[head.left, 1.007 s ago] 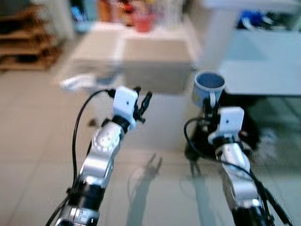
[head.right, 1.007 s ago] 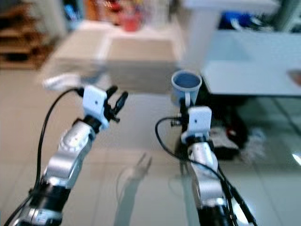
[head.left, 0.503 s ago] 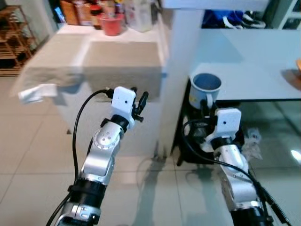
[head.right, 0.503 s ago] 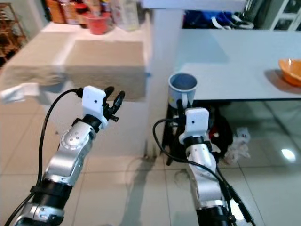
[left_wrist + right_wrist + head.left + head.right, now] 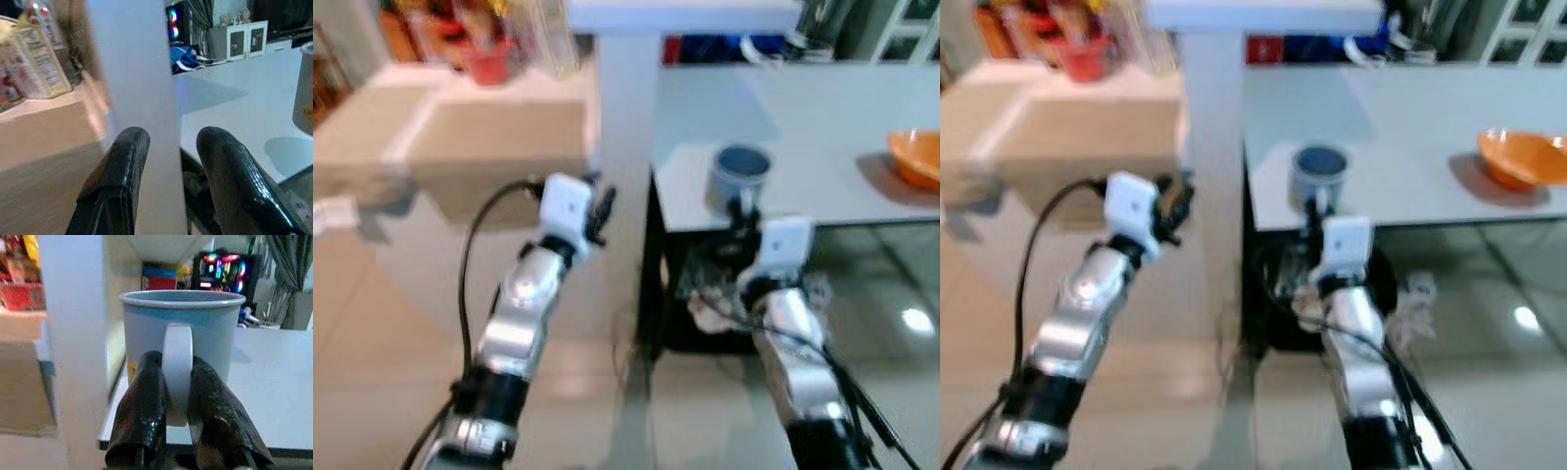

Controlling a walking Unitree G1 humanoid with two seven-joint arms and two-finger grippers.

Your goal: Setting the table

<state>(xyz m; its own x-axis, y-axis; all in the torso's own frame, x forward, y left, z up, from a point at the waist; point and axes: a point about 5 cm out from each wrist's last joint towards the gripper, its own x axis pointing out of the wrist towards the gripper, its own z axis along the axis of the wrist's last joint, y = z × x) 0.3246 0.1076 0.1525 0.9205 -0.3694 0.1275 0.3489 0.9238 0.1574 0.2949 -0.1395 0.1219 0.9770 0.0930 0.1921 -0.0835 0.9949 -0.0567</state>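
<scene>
A light blue mug (image 5: pixel 739 177) is held upright by its white handle (image 5: pixel 177 367), with my right gripper (image 5: pixel 176 396) shut on that handle. The mug (image 5: pixel 1319 176) hangs over the near left corner of the grey table (image 5: pixel 822 127). An orange bowl (image 5: pixel 1520 158) sits at the table's right side. My left gripper (image 5: pixel 168 161) is raised to the left of the white pillar (image 5: pixel 625 127), open, with nothing between its fingers (image 5: pixel 120 166).
A beige counter (image 5: pixel 460 137) with a red cup (image 5: pixel 491 65) and bottles stands to the left. The white pillar stands between counter and table. Dark clutter and white paper (image 5: pixel 1420 304) lie on the floor under the table's glass edge.
The camera has turned right and come closer: table and orange bowl now lie more in view. The mug now hangs over the table's corner. Both grippers keep their pose.
</scene>
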